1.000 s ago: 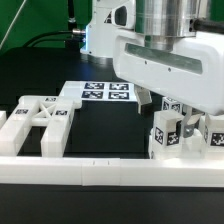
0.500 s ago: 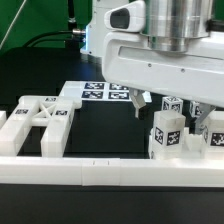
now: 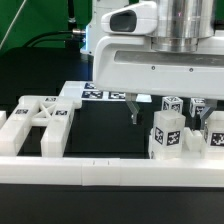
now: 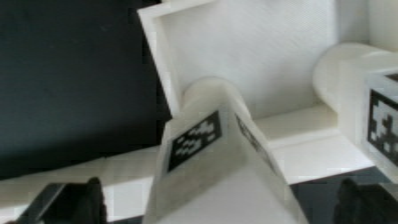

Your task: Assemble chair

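The chair (image 3: pixel 45 120) is, as I judge it, partly built: the tagged posts look set in the seat, and the back frame still lies apart on the counter (image 3: pixel 100 135). The back frame lies flat by the near edge, toward the corner at the exterior view's left. The tagged posts (image 3: pixel 168 135) stand upright along the same edge, toward the exterior view's right. Part of the fitting seems left to do.

My claw (image 4: pixel 217 203) hangs by the posts with its fingers apart, clamped on nothing. In the wrist view a tagged piece (image 4: pixel 210 140) sits below it, with a round post (image 4: pixel 352 75) just beside that.

The counter is matt black, with a white border rail (image 3: pixel 100 170) along its near edge and the marker board (image 3: pixel 100 95) toward the far edge. Beyond that stands a green backdrop (image 3: pixel 25 25). Room looks tight among the posts and freer mid-counter.
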`<state>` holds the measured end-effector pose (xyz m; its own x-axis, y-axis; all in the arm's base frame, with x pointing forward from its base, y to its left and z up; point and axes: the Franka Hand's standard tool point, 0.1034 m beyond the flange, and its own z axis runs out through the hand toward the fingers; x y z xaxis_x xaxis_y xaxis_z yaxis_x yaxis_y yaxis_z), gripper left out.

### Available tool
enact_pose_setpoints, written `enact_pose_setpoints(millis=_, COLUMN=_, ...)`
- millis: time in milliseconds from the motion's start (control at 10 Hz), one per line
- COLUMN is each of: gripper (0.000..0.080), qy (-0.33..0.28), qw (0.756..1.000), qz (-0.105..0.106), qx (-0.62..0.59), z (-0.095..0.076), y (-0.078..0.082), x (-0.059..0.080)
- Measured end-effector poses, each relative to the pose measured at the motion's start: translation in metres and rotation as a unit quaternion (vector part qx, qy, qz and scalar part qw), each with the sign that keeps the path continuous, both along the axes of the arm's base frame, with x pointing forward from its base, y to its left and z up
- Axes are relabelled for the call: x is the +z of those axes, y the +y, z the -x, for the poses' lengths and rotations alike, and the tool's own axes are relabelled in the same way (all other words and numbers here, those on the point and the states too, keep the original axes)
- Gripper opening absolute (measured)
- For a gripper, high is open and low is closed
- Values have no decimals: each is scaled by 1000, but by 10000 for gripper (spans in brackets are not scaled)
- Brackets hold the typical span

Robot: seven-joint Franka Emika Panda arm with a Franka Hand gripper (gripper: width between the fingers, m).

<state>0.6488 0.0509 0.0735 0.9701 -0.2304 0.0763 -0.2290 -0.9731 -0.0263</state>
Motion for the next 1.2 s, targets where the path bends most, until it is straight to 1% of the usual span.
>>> enact_pose_setpoints(millis=200, gripper=649, qy=0, qw=997, qz=15, qx=80, z=-1, y=1, x=1)
enact_pose_setpoints(millis=300, gripper=649, qy=0, qw=991, qz=22, qx=130, z=-1, y=-1, x=1)
enact_pose_setpoints(millis=400, gripper=649, qy=1, qw=987, qz=24, qx=158, z=0, y=-4, x=-1)
enact_pose_setpoints(millis=700, gripper=649, qy=2, qw=975, qz=30, qx=221, z=0, y=-3, x=-1)
enact_pose_setpoints(millis=800, gripper=649, qy=2, qw=974, qz=30, qx=226, z=0, y=-2, x=-1)
enact_pose_setpoints(millis=900, gripper=530, qy=2, qw=974, qz=30, qx=225, z=0, y=-2, x=-1)
enact_pose_setpoints(millis=1000, gripper=530, qy=2, qw=974, qz=30, qx=225, z=0, y=-3, x=-1)
enact_pose_setpoints(millis=1100, gripper=394, qy=2, qw=975, qz=30, qx=219, z=0, y=-3, x=-1)
enact_pose_setpoints(millis=1200, gripper=288, qy=1, qw=978, qz=28, qx=205, z=0, y=-2, x=0)
